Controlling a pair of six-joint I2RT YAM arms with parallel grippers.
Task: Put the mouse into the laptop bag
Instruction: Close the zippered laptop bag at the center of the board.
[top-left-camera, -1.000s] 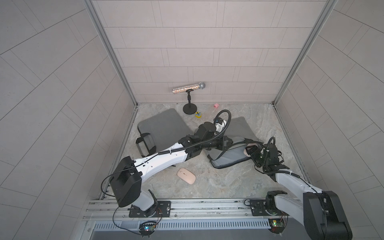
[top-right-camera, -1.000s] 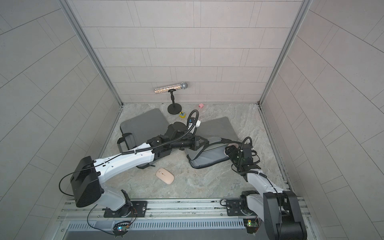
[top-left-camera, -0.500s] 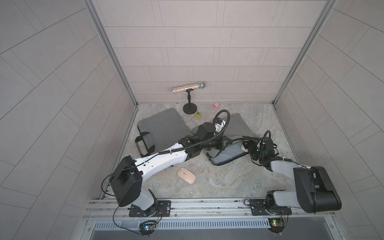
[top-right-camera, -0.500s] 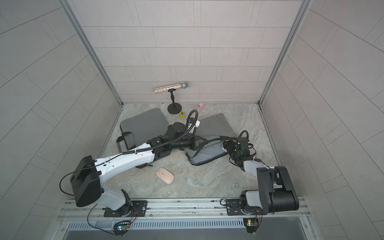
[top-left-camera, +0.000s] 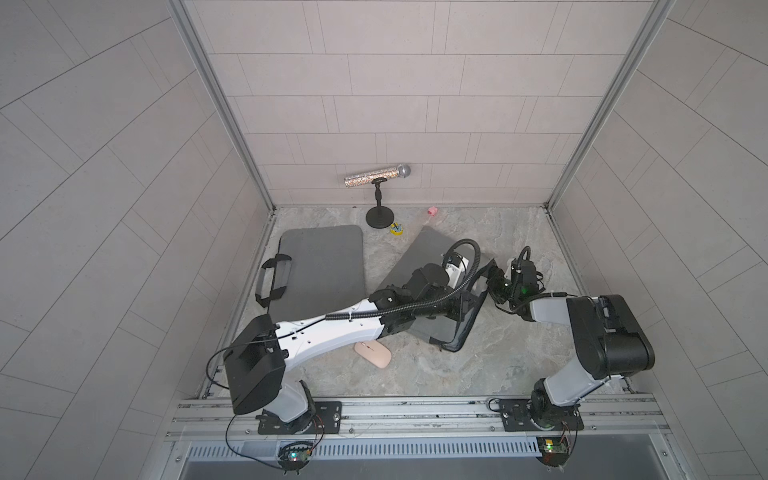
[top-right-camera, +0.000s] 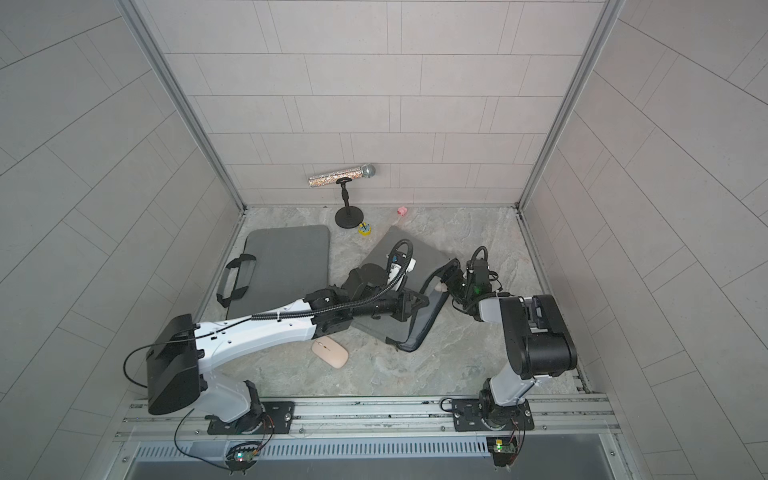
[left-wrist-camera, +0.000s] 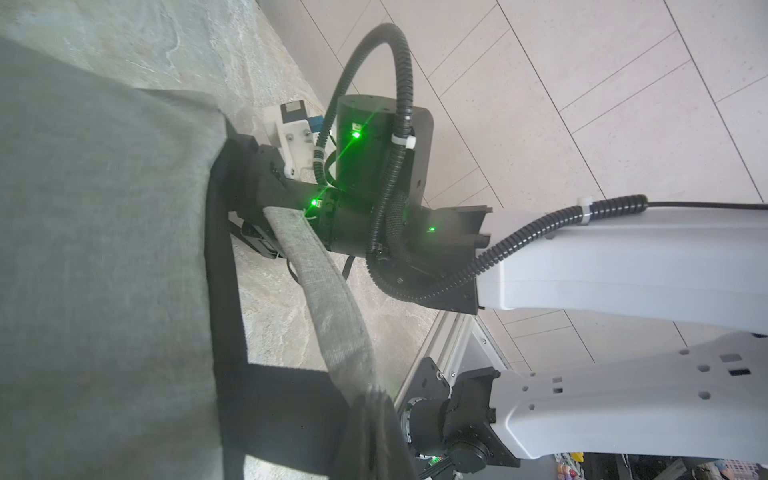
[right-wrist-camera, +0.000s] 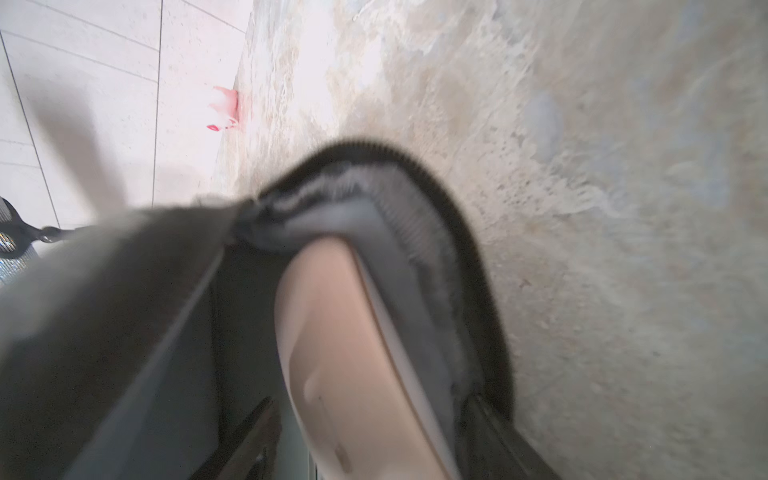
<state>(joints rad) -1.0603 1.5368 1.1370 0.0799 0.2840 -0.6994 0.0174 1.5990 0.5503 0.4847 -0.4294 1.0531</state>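
As R wrist shows, mouse (right-wrist-camera: 353, 353) in bag (right-wrist-camera: 104, 316) mouth

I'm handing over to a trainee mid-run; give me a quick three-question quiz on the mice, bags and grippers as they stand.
1. True or false: only one mouse is in view.
2. The left gripper is: A open, holding nothing; B shut on the middle bag's lifted edge; C shut on the microphone.
3. What does the right gripper hold at that bag's opening?
Key: 1 false: a loose mouse lies on the table, and a second mouse is at the bag. 2 B. 3 the second mouse.
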